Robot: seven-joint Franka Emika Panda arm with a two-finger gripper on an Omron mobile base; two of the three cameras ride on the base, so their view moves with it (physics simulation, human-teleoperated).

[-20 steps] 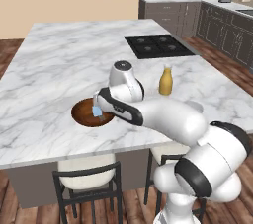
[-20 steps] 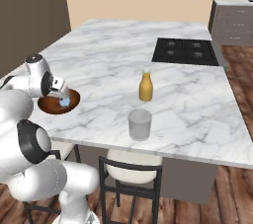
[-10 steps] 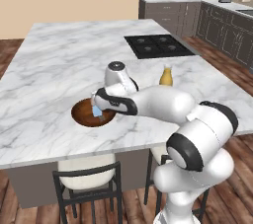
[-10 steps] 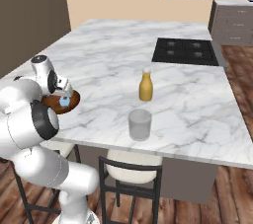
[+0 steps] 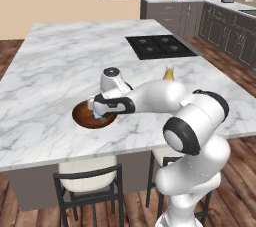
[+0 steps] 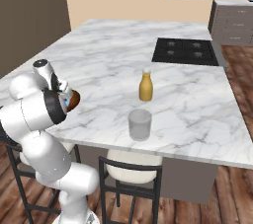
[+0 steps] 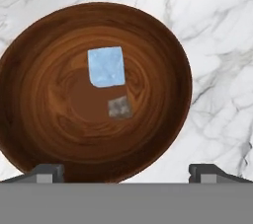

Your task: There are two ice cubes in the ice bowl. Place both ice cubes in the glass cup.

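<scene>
no readable text, no labels, no brands, no numbers, no signs anywhere

The robot is a glossy white arm (image 5: 165, 98) of rounded, bulbous segments joined by dark, black-ringed joints (image 5: 178, 136).

I see the white arm reaching left across the marble table (image 5: 55, 66), its hand (image 5: 98, 110) hanging low over the brown wooden bowl (image 5: 82, 116) near the table's front edge. A pale blue ice cube (image 5: 97, 116) shows in the bowl, right under the hand. Whether the fingers touch it, I cannot tell. Behind the arm, to the right of the bowl, the top of an orange bottle (image 5: 169, 74) pokes out. A black cooktop (image 5: 159, 46) sits farther back from the bowl.
</scene>
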